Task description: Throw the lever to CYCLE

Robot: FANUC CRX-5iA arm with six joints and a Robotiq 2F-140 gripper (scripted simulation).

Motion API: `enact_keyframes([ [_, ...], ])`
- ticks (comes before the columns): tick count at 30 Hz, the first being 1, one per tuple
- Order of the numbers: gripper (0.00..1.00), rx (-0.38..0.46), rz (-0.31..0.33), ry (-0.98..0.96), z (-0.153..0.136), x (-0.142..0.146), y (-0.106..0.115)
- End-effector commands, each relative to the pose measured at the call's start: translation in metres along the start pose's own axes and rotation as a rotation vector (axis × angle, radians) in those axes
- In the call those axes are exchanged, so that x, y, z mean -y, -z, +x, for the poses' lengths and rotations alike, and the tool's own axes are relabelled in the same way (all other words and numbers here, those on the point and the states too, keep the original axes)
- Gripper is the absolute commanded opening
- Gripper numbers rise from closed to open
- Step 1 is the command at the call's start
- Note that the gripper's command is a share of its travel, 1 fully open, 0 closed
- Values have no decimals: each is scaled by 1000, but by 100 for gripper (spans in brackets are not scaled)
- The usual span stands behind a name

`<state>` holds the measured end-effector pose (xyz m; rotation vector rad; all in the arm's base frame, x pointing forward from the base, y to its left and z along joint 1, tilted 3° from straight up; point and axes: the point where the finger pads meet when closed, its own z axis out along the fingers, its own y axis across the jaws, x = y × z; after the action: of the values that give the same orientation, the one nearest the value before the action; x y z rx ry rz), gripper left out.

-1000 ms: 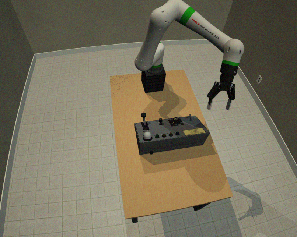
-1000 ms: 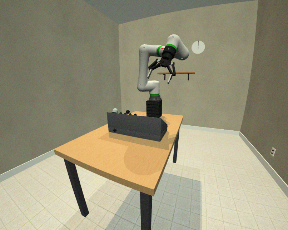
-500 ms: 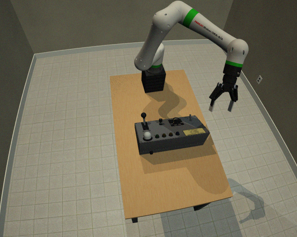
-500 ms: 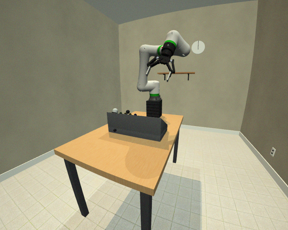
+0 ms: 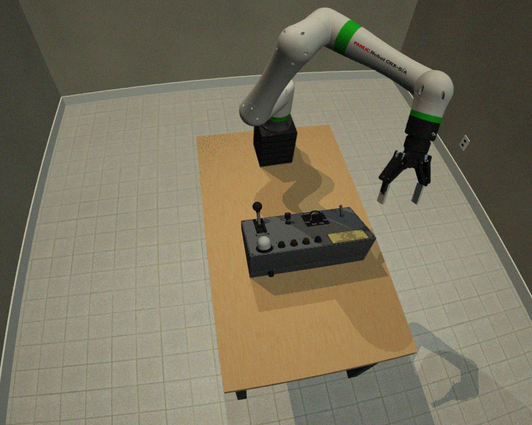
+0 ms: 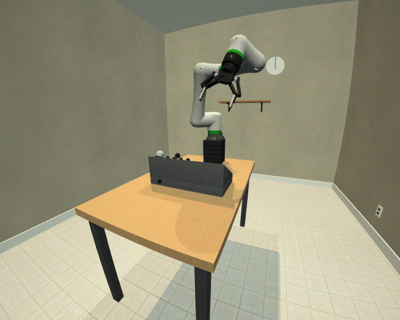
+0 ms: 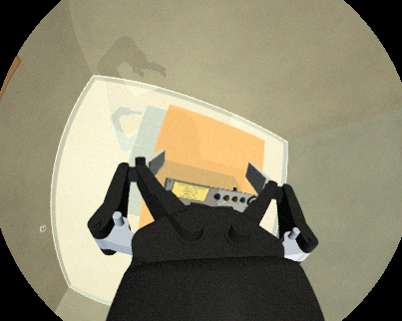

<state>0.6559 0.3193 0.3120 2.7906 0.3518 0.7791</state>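
Observation:
A dark grey console (image 5: 303,258) (image 6: 189,175) (image 7: 205,193) stands across the middle of the wooden table (image 5: 303,329) (image 6: 141,213). Its lever (image 5: 258,212), a shaft with a black ball knob, stands in a slot at the left end of the top panel. My gripper (image 5: 398,197) (image 6: 215,102) (image 7: 206,163) is open and empty. It hangs high in the air, off the table's right edge and far above the console, pointing down. The panel labels are too small to read.
On the panel are a white dome (image 5: 263,243) (image 6: 159,152), a row of small buttons (image 5: 299,241), a knob (image 5: 288,217), a guarded switch (image 5: 315,218), a thin toggle (image 5: 340,211) and a yellow plate (image 5: 347,236). The arm's black base (image 5: 275,146) (image 6: 213,150) stands at the table's far end.

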Motion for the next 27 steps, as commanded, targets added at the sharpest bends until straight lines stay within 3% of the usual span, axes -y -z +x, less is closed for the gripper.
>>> enact_keyframes([
  [1, 100, 0, 0, 0, 0, 0, 0],
  [3, 100, 28, -3, 10, 28, -16, 2],
  [16, 100, 28, -3, 10, 28, -16, 2],
  [18, 100, 58, -2, 18, 50, -36, 3],
  [27, 100, 58, -2, 18, 50, -36, 3],
])
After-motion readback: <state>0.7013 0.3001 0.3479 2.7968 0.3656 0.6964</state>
